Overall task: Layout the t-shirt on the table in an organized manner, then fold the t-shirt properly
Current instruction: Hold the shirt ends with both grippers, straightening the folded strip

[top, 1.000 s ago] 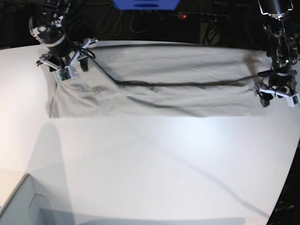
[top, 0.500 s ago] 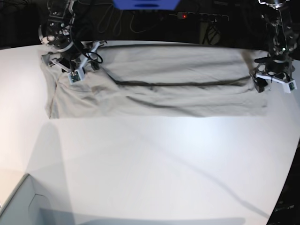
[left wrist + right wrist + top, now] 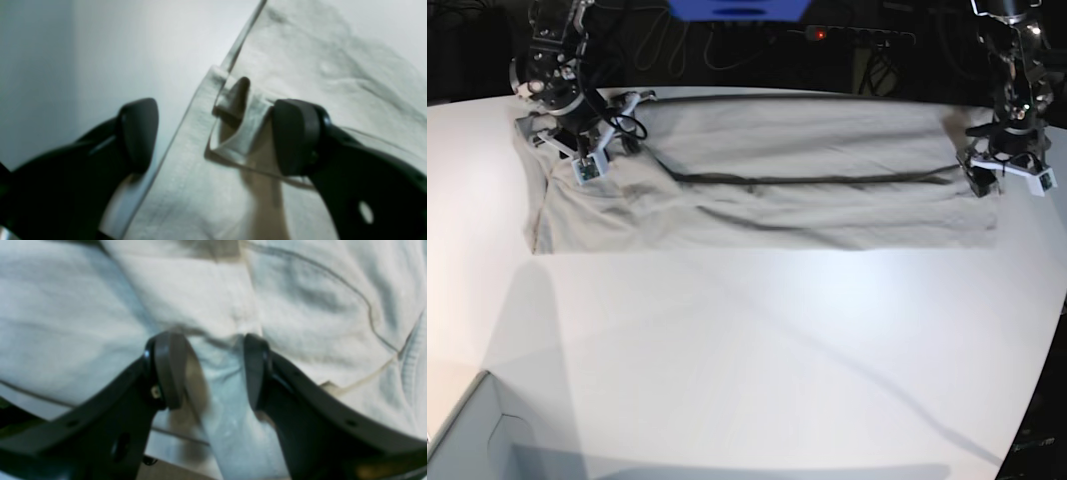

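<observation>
Jaws parted, t-shirt (image 3: 767,180) lies lengthwise left-to-right.

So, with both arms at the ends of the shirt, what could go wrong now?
The right gripper pinches a ridge of the t-shirt; pulling could drag the fold askew. The left gripper stands open over a curled-up hem corner, which could stay creased. The shirt's far edge lies near the back of the table.

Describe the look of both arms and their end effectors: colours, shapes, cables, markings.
Both arms are black, jointed metal with loose black cables looping around them. Each wrist carries white bracket pieces and a small camera module with a green spot. The left end effector and right end effector have curved, glossy black fingers ending in rounded dark pads, with small holes along the finger bodies.
</observation>
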`<state>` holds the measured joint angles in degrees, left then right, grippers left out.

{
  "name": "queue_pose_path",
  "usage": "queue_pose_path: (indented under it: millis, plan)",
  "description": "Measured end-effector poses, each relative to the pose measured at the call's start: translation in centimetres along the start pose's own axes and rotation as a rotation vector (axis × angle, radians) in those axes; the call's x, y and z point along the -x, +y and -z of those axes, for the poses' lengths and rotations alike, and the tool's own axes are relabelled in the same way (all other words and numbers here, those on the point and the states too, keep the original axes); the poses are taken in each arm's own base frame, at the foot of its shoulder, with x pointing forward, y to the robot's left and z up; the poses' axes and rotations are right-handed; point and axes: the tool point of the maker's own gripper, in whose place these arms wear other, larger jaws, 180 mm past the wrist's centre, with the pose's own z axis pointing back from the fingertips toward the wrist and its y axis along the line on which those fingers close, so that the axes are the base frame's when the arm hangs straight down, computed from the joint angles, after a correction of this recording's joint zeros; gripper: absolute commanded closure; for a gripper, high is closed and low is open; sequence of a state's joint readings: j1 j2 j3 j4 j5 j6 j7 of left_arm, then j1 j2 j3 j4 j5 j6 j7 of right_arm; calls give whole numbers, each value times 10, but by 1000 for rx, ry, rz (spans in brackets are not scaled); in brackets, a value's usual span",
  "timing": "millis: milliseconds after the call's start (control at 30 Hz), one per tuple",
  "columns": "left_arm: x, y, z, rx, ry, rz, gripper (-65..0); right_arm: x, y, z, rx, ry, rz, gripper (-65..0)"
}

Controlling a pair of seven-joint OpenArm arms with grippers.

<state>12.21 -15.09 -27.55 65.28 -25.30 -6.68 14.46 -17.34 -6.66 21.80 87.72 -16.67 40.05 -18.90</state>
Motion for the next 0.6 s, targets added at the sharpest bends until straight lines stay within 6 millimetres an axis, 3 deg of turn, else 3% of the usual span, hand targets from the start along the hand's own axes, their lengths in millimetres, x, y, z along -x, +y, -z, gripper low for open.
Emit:
queue_pose_path:
  millis: [100,200,500,600]
  plan:
    - [1,0,0,0,2,-1,-333,0,0,0,1,0,0,-291]
    - [1,-2,1,2,2,-6,-242,0,1,0,-1,0,-1,-291]
    - [-2,-7,12,12,-7,-31,-228,-7,-3,2,5,-9,-4,-291]
    - [-3,-9,17,31,-12,-36,-167,-7,-8,1,10,-7,-17,-291]
